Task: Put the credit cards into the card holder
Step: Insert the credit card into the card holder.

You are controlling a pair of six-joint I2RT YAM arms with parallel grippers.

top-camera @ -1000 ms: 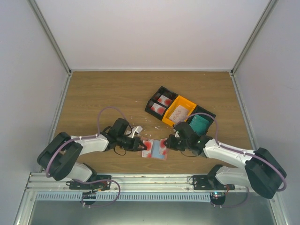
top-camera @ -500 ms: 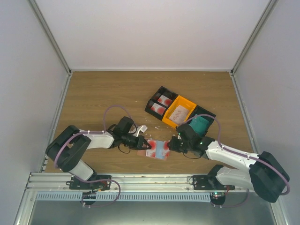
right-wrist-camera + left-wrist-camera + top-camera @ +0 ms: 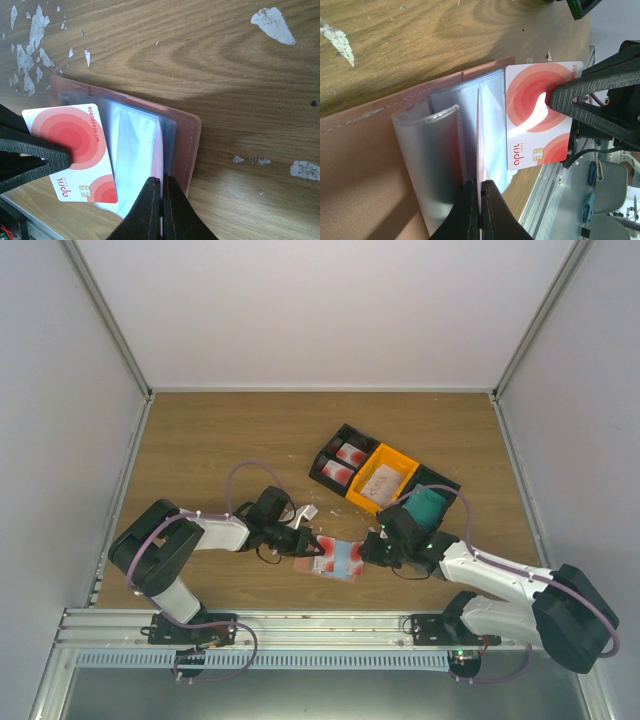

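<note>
The salmon-pink card holder [image 3: 304,567] [image 3: 192,145] lies open near the table's front edge, its clear sleeves fanned up. My left gripper [image 3: 480,182] [image 3: 312,546] is shut on a white credit card with red circles [image 3: 70,145]. That card lies nearly flat and pokes in among the sleeves from the left. My right gripper [image 3: 162,179] [image 3: 368,552] points down from above. It is shut on a second red-and-white card [image 3: 535,115], which stands on edge at the holder's right side.
Behind the holder stands a row of bins: a black one [image 3: 322,462] with red-and-white cards, an orange one [image 3: 398,455], and a black one [image 3: 452,486] with a soft teal item [image 3: 428,505]. White flecks [image 3: 272,22] dot the wood. The metal rail [image 3: 320,625] runs just in front.
My left gripper has moved right, carrying its card further in among the sleeves, and its elbow has swung inward. The holder has shifted slightly right. Both grippers have stayed shut.
</note>
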